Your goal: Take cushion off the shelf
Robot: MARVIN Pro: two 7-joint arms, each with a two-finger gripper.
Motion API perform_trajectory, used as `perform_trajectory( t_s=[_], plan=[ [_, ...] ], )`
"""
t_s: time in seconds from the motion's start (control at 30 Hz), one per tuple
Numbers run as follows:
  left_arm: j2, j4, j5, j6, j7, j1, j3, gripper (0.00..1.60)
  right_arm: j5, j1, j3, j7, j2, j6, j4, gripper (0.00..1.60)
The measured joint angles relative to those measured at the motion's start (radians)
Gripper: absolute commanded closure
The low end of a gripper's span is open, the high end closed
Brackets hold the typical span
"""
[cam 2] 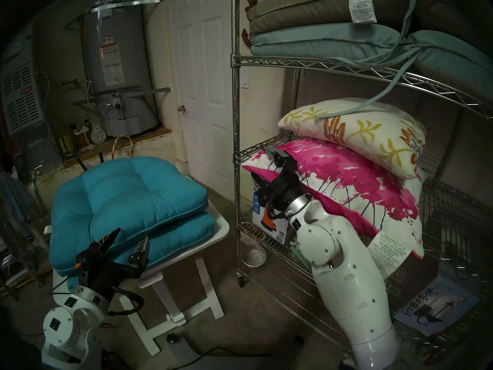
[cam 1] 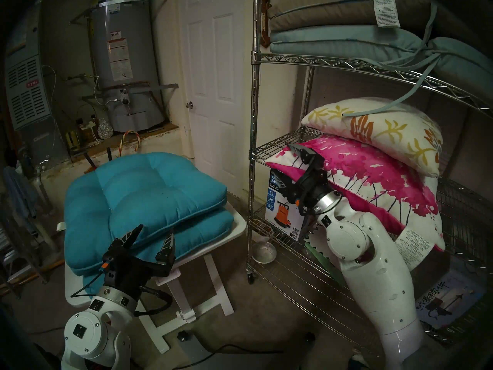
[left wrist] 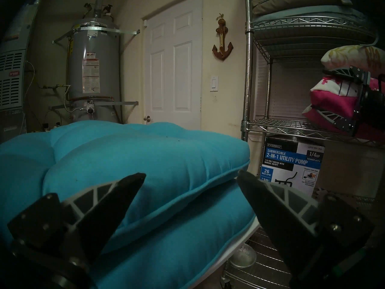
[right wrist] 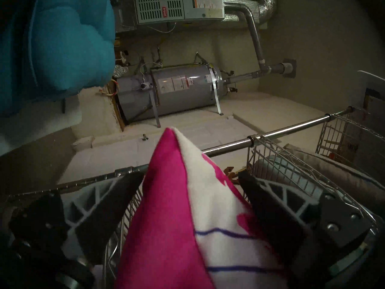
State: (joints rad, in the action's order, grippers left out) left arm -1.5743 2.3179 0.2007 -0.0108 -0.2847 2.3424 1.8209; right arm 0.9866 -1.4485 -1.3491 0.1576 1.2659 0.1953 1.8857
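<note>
At far left stands a grey furnace cabinet (cam 1: 25, 94). Beside it a grey water heater (cam 1: 125, 59) is strapped to the wall, and a white panelled door (cam 1: 213, 75) follows.

In the foreground, two teal seat cushions (cam 1: 144, 201) lie stacked on a white folding table (cam 1: 234, 228). The left gripper (cam 1: 152, 238) hovers level at the near edge of this stack. Its fingers (left wrist: 116, 201) are spread wide and hold nothing.

To the right stands the shelf (cam 1: 252, 121), a chrome wire rack on casters. Its upper tier carries a brown cushion (cam 1: 320, 13) lying on a pale blue cushion (cam 1: 333, 38). The middle tier carries the pink-and-white cushion (cam 1: 373, 180), with a cream leaf-print pillow (cam 1: 373, 129) resting on top of it. The pink-and-white cushion overhangs the front edge of its tier, left corner foremost.

The right gripper (right wrist: 189, 196) straddles that corner, one finger (right wrist: 270, 201) above and one below. The upper finger touches the fabric. On the other side of the corner a narrow gap shows in the right wrist view, so a firm pinch cannot be confirmed.

Below the middle tier, a utility pump box (cam 1: 285, 212) sits on the lower tier. A metal bowl (cam 1: 264, 252) rests on the bottom tier under it.
</note>
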Motion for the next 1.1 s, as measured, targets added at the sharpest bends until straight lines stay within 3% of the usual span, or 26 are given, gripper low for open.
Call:
perform_trajectory(
  t_s=[0.23,0.43,0.8,1.1],
  plan=[
    [0.000,0.003,0.000,0.000,0.000,0.002,0.000,0.00,0.020,0.059,0.016,0.000,0.059,-0.005,-0.069,0.00],
    [0.000,0.005,0.000,0.000,0.000,0.007,0.000,0.00,-0.006,0.054,-0.006,-0.024,0.069,-0.013,-0.024,0.00],
    [0.000,0.005,0.000,0.000,0.000,0.011,0.000,0.00,-0.101,-0.082,-0.017,-0.043,0.039,-0.042,0.118,0.00],
    [0.000,0.004,0.000,0.000,0.000,0.009,0.000,0.00,-0.160,-0.205,0.050,-0.045,0.013,-0.044,0.229,0.00]
  ],
)
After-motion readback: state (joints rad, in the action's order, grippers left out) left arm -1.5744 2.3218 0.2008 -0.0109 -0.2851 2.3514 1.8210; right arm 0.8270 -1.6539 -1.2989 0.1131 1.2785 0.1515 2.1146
